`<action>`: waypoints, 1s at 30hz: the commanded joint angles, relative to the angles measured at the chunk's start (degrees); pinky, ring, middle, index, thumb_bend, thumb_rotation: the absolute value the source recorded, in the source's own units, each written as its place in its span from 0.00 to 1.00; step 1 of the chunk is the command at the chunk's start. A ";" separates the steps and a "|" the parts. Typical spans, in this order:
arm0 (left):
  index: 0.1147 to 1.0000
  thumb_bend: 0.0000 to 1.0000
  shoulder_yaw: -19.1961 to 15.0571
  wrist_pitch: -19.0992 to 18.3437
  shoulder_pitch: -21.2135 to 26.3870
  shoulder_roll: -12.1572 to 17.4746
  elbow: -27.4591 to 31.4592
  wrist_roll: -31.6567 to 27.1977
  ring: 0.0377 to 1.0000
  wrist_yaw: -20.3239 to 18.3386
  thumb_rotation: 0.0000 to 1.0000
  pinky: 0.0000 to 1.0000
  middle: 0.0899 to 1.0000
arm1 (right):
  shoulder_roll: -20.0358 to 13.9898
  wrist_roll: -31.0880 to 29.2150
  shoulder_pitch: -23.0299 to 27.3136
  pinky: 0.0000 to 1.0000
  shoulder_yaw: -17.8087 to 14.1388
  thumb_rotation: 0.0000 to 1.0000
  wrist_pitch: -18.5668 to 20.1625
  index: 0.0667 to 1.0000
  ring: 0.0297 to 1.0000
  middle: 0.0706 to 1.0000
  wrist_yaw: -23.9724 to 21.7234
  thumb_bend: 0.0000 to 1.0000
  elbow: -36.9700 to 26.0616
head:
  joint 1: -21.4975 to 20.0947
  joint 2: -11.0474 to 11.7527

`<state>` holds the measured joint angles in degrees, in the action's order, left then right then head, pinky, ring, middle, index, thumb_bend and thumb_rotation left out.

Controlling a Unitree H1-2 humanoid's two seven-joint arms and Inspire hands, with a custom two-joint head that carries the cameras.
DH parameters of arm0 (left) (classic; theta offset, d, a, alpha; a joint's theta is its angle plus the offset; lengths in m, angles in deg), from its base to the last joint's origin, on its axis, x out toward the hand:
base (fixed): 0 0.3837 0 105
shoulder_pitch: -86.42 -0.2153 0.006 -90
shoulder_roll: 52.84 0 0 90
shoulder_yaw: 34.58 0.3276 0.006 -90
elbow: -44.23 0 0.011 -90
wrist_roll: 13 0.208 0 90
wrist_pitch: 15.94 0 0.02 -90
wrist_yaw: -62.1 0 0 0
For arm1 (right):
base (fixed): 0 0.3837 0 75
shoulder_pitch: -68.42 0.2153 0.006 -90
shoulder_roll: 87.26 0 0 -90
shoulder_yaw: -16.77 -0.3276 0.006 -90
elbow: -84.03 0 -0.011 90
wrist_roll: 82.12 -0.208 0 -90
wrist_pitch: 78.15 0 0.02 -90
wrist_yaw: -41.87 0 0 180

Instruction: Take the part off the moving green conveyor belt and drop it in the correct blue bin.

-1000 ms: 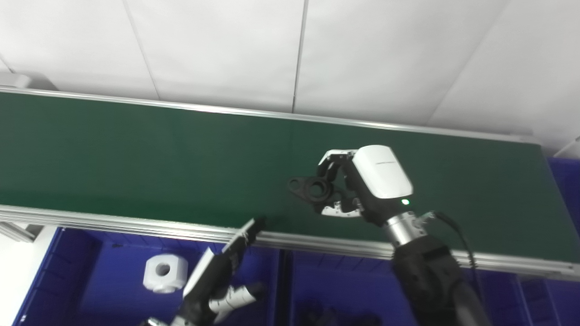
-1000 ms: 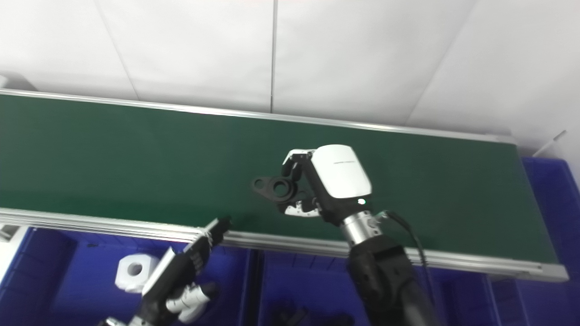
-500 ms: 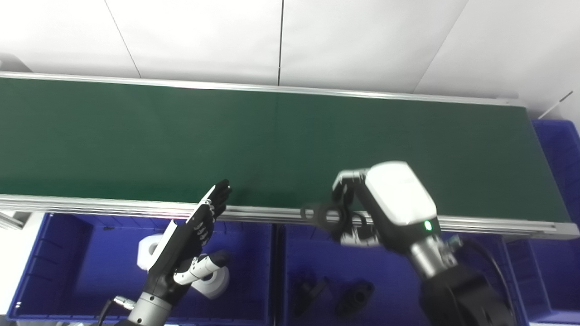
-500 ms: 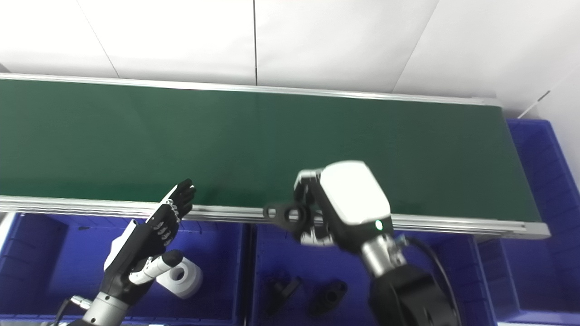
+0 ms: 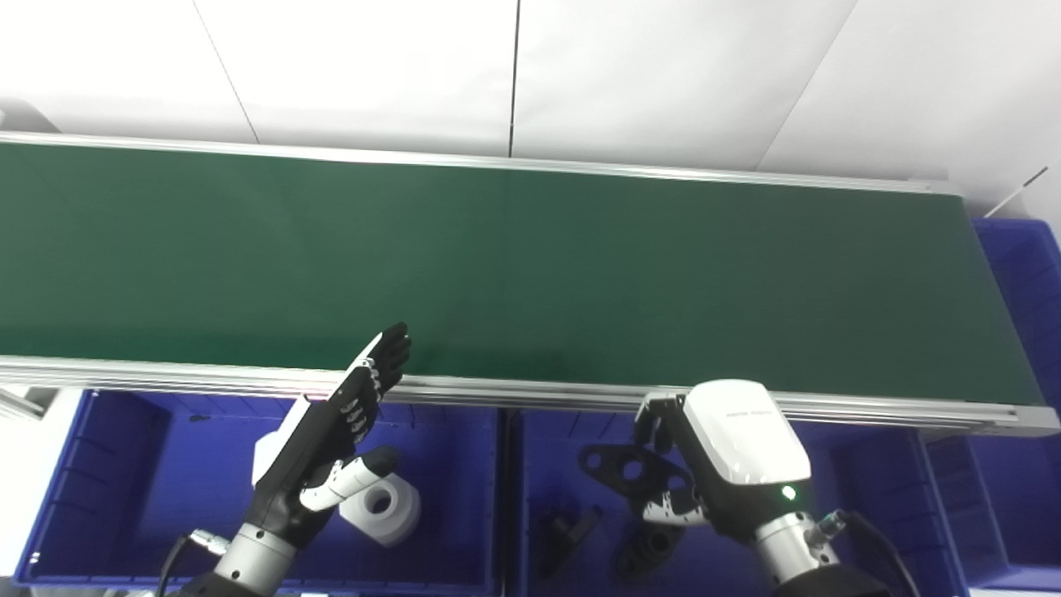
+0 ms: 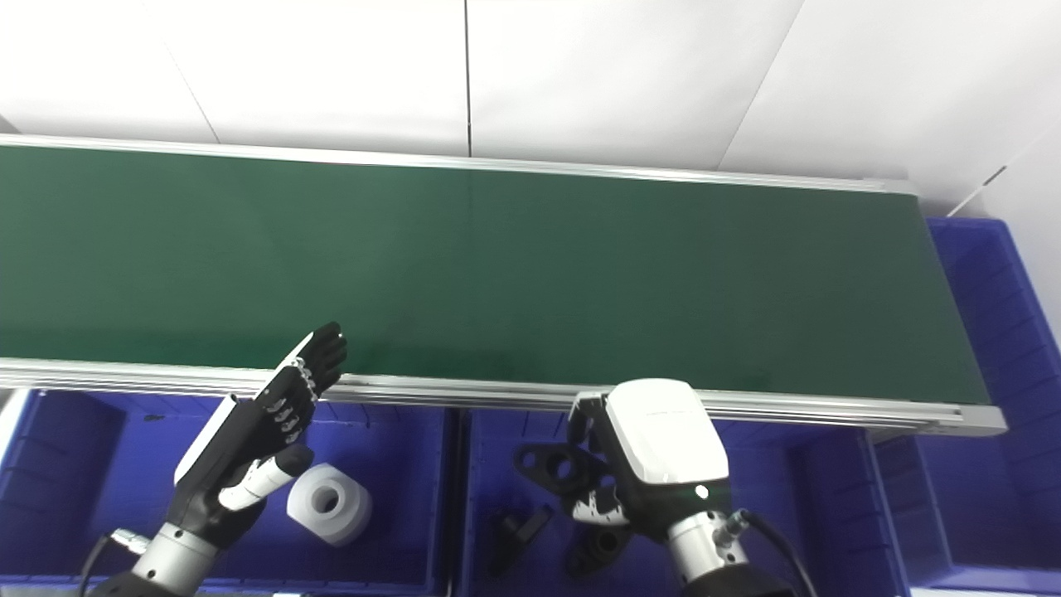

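Note:
My right hand (image 5: 729,464) is shut on a black flanged part (image 5: 626,473) with round holes and holds it in the air above the middle blue bin (image 5: 530,439). Two more black parts (image 5: 572,531) (image 5: 651,547) lie on that bin's floor below it. The green conveyor belt (image 5: 530,265) runs across the picture behind the bins and carries nothing. My left hand (image 5: 331,439) is open with fingers straight, hovering over the left blue bin (image 5: 124,464) near the belt's front rail.
A white cylindrical part (image 5: 381,510) lies in the left bin under my left hand. Another blue bin (image 5: 1019,265) stands at the belt's right end. An aluminium rail (image 5: 530,390) edges the belt's near side. White wall panels rise behind.
My right hand has carried the black part down from the belt's front rail to above the middle bin. My left hand has barely moved. Over the full second the camera tilted down.

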<state>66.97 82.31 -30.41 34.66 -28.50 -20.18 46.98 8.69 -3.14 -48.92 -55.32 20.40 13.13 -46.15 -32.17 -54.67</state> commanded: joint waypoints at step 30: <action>0.95 0.72 0.06 0.06 0.13 -0.02 1.77 0.39 0.98 -0.65 0.65 0.98 0.96 | 6.86 3.21 -0.43 0.63 -3.28 0.65 -3.13 0.69 0.67 0.72 -5.37 1.00 -2.30 | 4.38 0.35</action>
<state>66.88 81.63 -30.24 34.51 -28.48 -20.04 46.73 14.42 3.49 -49.01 -58.60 18.54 6.37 -46.08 -27.87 -54.41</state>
